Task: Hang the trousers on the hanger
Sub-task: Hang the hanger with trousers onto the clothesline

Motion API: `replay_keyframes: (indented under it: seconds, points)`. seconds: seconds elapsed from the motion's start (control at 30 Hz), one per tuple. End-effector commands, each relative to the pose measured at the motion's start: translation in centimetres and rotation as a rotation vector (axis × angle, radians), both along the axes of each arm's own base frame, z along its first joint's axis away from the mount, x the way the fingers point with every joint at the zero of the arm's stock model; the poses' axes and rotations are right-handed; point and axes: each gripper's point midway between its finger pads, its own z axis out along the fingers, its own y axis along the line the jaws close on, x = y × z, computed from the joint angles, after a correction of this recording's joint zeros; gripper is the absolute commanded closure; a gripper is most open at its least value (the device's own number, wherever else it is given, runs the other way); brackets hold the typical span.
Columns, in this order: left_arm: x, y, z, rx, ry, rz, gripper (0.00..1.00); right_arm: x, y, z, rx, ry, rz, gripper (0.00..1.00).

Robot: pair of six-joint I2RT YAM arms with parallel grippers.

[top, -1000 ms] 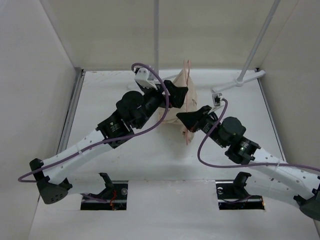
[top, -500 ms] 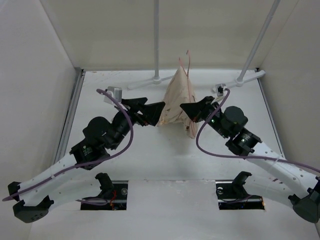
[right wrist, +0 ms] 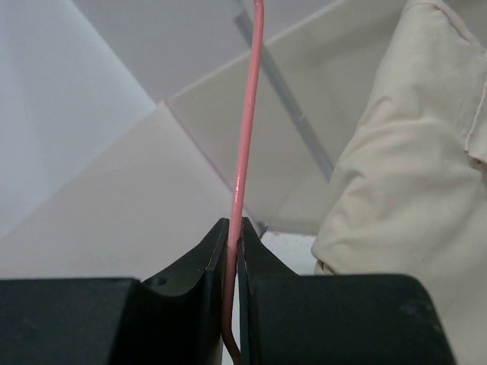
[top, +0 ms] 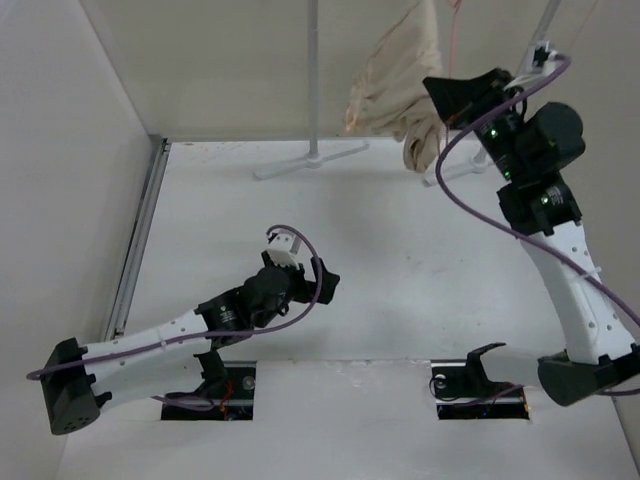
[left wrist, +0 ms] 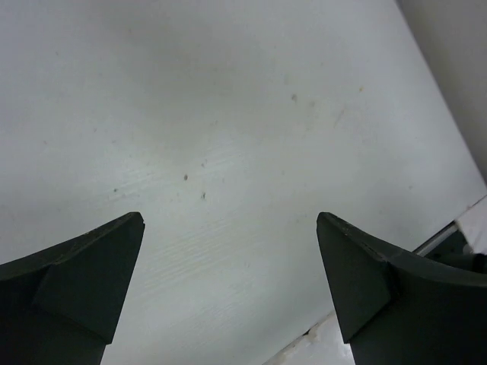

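Observation:
The cream trousers (top: 395, 75) hang bunched in the air at the top of the overhead view, draped over the thin pink hanger (top: 455, 25). My right gripper (top: 450, 95) is raised high beside them and shut on the hanger's rod. In the right wrist view the pink hanger (right wrist: 245, 144) rises from between the closed fingers, with the trousers (right wrist: 411, 175) hanging at the right. My left gripper (top: 328, 285) sits low over the table, far from the garment. Its jaws stand wide open with nothing between them in the left wrist view (left wrist: 228, 285).
A grey-white rack pole (top: 313, 70) stands at the back centre on a crossed foot (top: 310, 160). A second pole (top: 545, 25) rises behind the right arm. White walls enclose the white table (top: 420, 260) on both sides.
My right arm has lifted the hanger and trousers up to the top of the view. My left arm drew back low toward its base.

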Motion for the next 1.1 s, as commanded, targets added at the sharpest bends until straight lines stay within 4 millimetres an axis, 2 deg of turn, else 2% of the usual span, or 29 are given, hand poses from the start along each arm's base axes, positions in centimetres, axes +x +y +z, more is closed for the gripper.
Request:
replay_keyframes:
  seconds: [0.0,0.2,0.47,0.77,1.0,1.07]
  points:
    - [-0.6,-1.1,0.7,-0.102,0.005,-0.012,0.0,0.5,-1.8,6.1,-0.011,-0.148,-0.015,0.94]
    - [-0.4,-1.8,0.2,-0.118,0.005,-0.032,0.0,7.1,-4.7,6.7,-0.022,-0.09,-0.082,0.94]
    - [0.2,-1.7,-1.9,-0.088,0.052,-0.041,0.0,11.3,-8.8,8.3,0.006,-0.093,-0.144,0.94]
    - [1.0,-2.3,-2.5,-0.106,0.086,-0.027,0.0,12.9,-11.9,8.3,0.027,-0.088,-0.19,0.94]
    - [0.9,-2.6,-2.4,-0.124,0.101,-0.031,0.0,12.4,-14.3,9.8,0.057,-0.111,-0.203,0.94]
    - [1.0,-2.6,-2.4,-0.129,0.108,-0.027,0.0,12.9,-14.6,9.5,0.059,-0.101,-0.208,0.94]
